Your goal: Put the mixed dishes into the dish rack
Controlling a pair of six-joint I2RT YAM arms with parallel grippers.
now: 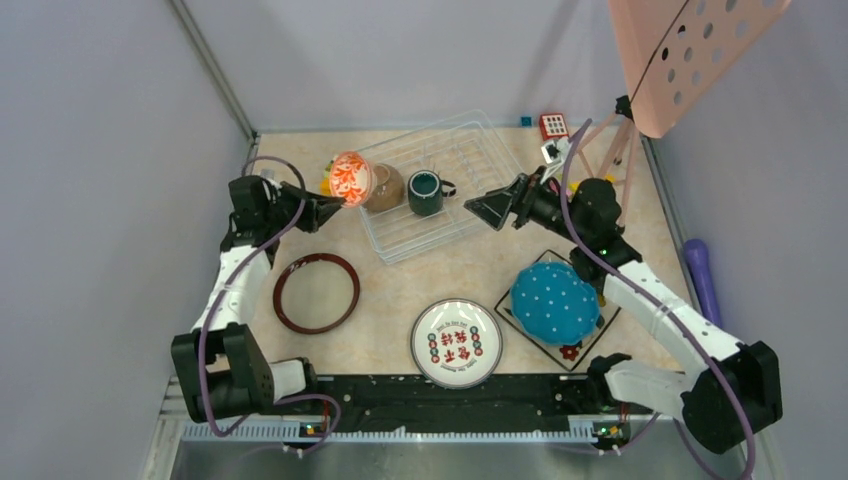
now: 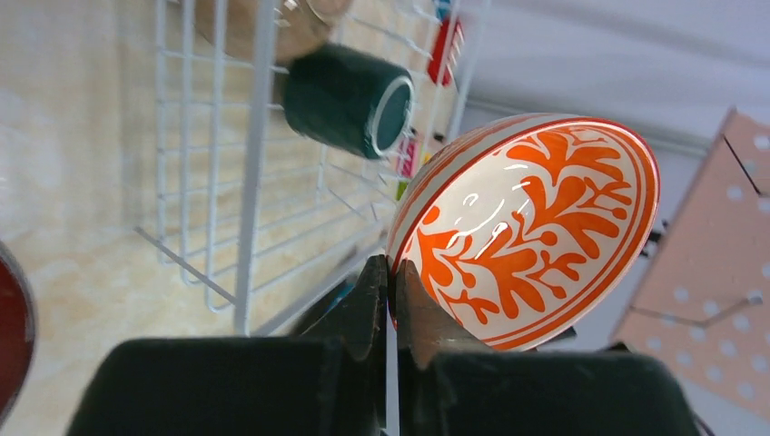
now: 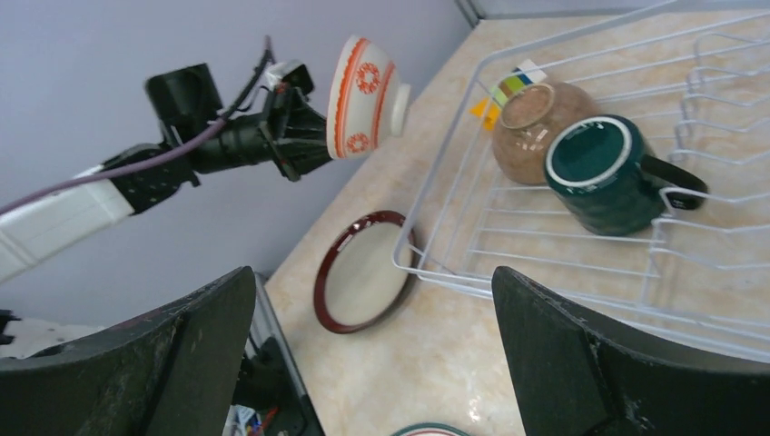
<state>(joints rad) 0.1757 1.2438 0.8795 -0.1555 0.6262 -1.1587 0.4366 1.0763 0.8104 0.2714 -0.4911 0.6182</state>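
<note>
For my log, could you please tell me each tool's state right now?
Left tool: shut on the small patterned bowl.
Right tool: open, holding nothing.

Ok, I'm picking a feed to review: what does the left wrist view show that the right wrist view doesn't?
Left wrist only: the small orange-and-white patterned bowl's painted inside, past the shut left fingers. Right wrist only: that bowl's outside and foot, the left arm, the open right fingers. Both: dish rack, dark green mug, brown bowl.
</note>
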